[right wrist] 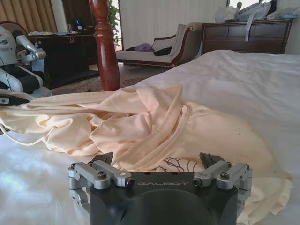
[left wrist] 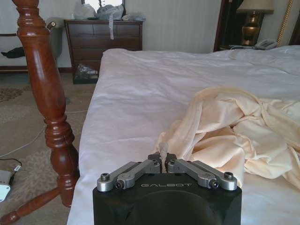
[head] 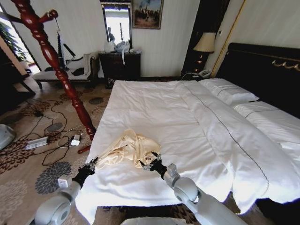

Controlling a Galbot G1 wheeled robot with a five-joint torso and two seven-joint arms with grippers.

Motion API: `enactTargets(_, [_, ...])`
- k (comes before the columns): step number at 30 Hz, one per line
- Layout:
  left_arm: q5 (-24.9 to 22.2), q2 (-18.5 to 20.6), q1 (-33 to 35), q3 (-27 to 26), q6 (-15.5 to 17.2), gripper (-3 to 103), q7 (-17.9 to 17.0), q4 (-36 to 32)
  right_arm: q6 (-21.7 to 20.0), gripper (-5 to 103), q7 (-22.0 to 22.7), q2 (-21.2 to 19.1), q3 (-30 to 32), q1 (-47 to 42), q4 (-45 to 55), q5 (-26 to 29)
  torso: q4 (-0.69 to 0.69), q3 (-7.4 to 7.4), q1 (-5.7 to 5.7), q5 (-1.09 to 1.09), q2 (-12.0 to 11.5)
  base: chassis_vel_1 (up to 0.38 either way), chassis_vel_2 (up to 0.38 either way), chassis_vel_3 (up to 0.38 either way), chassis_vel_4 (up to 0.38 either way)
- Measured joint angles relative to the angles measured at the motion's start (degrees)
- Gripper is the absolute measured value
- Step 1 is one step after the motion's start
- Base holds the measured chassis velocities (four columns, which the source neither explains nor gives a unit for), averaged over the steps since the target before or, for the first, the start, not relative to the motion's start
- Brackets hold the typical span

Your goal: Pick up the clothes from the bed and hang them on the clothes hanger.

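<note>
One pale cream-yellow satiny long-sleeved top (head: 125, 150) lies crumpled near the foot corner of the wide bed with its white duvet (head: 187, 122), at about seven o'clock of the mattress in the head view. The left end effector (left wrist: 164, 162) sits at the top's nine o'clock edge, right at the bed's side; in the left wrist view its fingers are pinched together on a thin fold of the cream fabric. The right end effector (right wrist: 159, 164) sits at the top's four o'clock edge, its fingers spread apart with a printed patch of the cloth lying between them, not yet clamped.

Further out, at ten o'clock of the top, the tall dark-red turned wooden coat stand (head: 56, 65) rises from the patterned carpet, with cables around its foot. A dark wooden dresser (head: 119, 65) stands at twelve o'clock against the far wall.

The risk, as I judge it: the left pinch holds very little slippery fabric, so a lift could pull it free. The right fingers might also catch the duvet beneath the cloth, dragging bedding up with the garment.
</note>
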Motion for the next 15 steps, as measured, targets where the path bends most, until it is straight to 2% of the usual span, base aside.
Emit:
enactTargets(7, [0.01, 0.36, 0.08, 0.0, -0.06, 2, 0.22, 0.02, -0.2, 100, -1.3, 0.14, -2.67, 0.8, 0.01, 0.17, -0.01, 0.0, 0.0, -0.01, 0.0, 0.0, 0.0, 0.0, 0.0])
enactTargets(15, [-0.02, 1.79, 0.82, 0.61, -0.17, 2, 0.69, 0.02, -0.01, 100, -1.31, 1.19, -5.5, 5.63, -3.82, 0.21, 0.0, 0.0, 0.0, -0.01, 0.0, 0.0, 0.0, 0.0, 0.0])
